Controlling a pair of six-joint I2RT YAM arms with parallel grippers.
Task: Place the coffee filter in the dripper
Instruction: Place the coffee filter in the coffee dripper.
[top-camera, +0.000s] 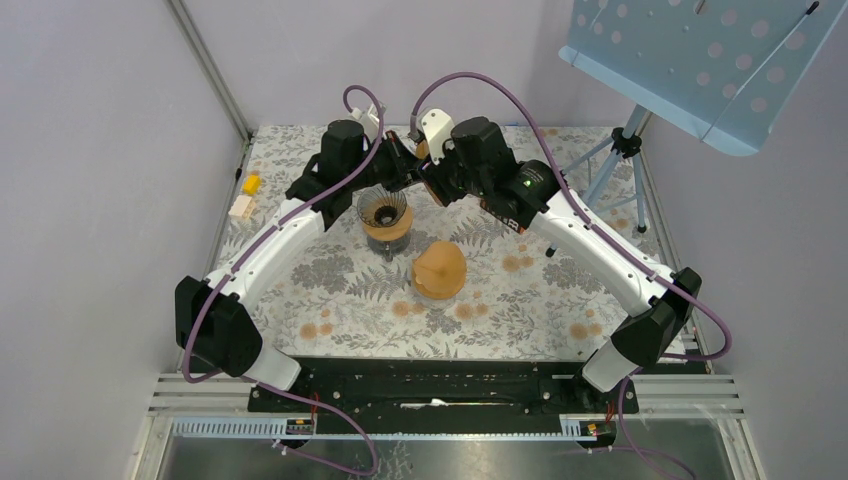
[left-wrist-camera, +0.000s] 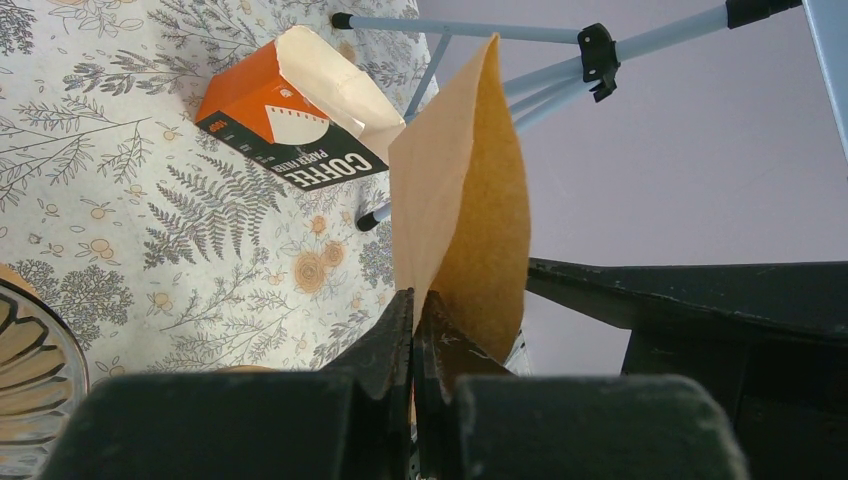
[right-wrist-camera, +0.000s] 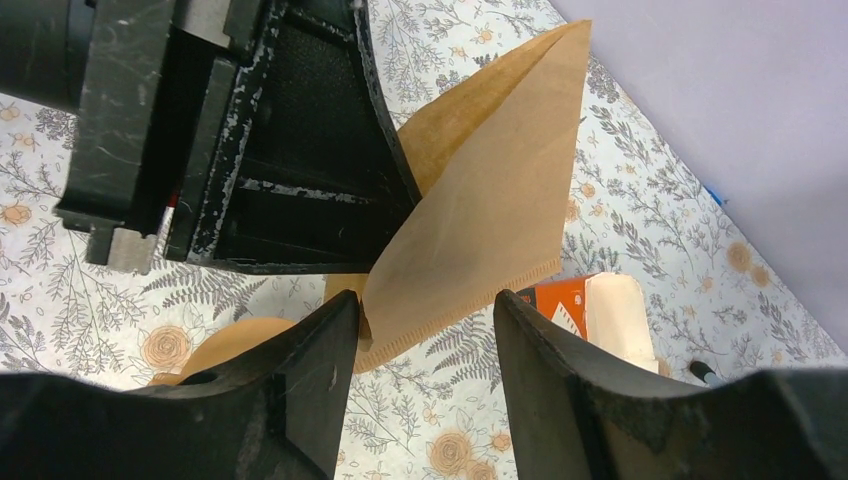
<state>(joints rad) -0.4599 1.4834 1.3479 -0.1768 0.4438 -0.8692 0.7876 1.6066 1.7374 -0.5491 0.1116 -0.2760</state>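
Brown paper coffee filter (left-wrist-camera: 470, 200) pinched by left gripper (left-wrist-camera: 413, 330); right gripper (right-wrist-camera: 422, 305) spread beside its edge. Risk: an askew closure could crumple it.

Left arm (top-camera: 270, 243): stretched forward, bent inward.
Right arm (top-camera: 598, 243): stretched forward, bent inward.
Left gripper (left-wrist-camera: 413, 305): jaws pressed together.
Right gripper (right-wrist-camera: 425, 315): jaws apart, facing left gripper.

coffee filter (left-wrist-camera: 465, 200) – brown paper cone, half open | dripper (top-camera: 385, 215) – ribbed, upright
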